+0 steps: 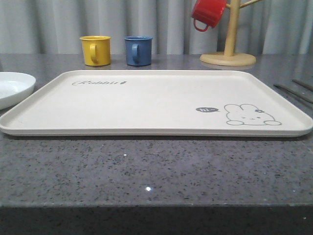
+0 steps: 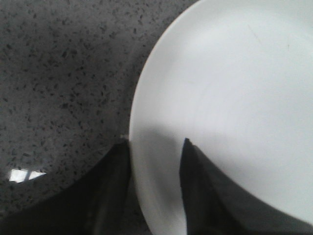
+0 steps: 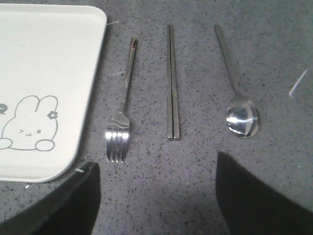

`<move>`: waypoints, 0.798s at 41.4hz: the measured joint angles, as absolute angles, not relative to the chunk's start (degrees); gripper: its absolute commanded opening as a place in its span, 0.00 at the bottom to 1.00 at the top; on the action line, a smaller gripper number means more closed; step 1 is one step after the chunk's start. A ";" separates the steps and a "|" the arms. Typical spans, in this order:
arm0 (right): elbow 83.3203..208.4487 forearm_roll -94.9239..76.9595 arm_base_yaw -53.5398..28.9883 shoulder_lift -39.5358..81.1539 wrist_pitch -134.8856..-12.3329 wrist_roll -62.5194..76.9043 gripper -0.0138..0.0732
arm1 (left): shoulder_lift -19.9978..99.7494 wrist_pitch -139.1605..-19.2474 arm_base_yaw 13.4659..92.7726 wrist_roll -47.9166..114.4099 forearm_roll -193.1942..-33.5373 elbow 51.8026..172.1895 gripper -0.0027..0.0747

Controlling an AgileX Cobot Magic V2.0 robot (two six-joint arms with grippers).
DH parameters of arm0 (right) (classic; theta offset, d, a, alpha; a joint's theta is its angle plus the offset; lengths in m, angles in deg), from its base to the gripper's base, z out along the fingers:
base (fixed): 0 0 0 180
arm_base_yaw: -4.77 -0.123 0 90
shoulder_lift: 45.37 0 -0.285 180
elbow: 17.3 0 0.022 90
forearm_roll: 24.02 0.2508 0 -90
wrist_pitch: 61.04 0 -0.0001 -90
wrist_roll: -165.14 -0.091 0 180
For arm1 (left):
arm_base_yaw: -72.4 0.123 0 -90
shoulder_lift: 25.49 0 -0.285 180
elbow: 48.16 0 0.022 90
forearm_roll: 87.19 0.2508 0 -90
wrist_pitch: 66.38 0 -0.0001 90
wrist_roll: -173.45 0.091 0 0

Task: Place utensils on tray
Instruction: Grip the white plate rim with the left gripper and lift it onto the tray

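Cream tray (image 3: 44, 73) lies bare; just beside it on the counter sit fork (image 3: 121, 112), chopsticks, spoon (image 3: 238, 98). Right gripper (image 3: 156, 196) hovers spread (left gripper (image 2: 156, 171) closing at the plate's rim): descend squarely on the fork's handle.

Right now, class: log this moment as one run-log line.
stage: not started | tray: no cutlery | fork, chopsticks, spoon: on counter beside tray | left gripper: closing at plate's rim | right gripper: open above utensils
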State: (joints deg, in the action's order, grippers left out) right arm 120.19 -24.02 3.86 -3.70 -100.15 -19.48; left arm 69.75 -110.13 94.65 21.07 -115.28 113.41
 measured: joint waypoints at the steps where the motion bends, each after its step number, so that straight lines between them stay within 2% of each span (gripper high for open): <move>1: 120.19 -24.02 3.86 -3.70 -100.15 -19.48 0.76 | 69.96 -110.13 94.65 21.07 -115.28 113.41 0.18; 11: 120.19 -24.02 3.86 -3.70 -100.15 -19.48 0.76 | 71.04 -109.87 94.65 21.07 -115.28 113.52 0.01; 27: 120.19 -24.02 3.86 -3.70 -100.15 -19.48 0.76 | 68.23 -113.97 94.43 22.38 -116.65 117.72 0.01; 33: 120.19 -24.02 3.86 -3.70 -100.15 -19.48 0.76 | 65.75 -117.02 91.26 24.49 -119.44 121.31 0.01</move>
State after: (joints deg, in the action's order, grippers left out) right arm 120.19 -24.02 3.86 -3.70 -100.15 -19.48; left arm 65.75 -117.02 91.26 24.49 -119.44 121.31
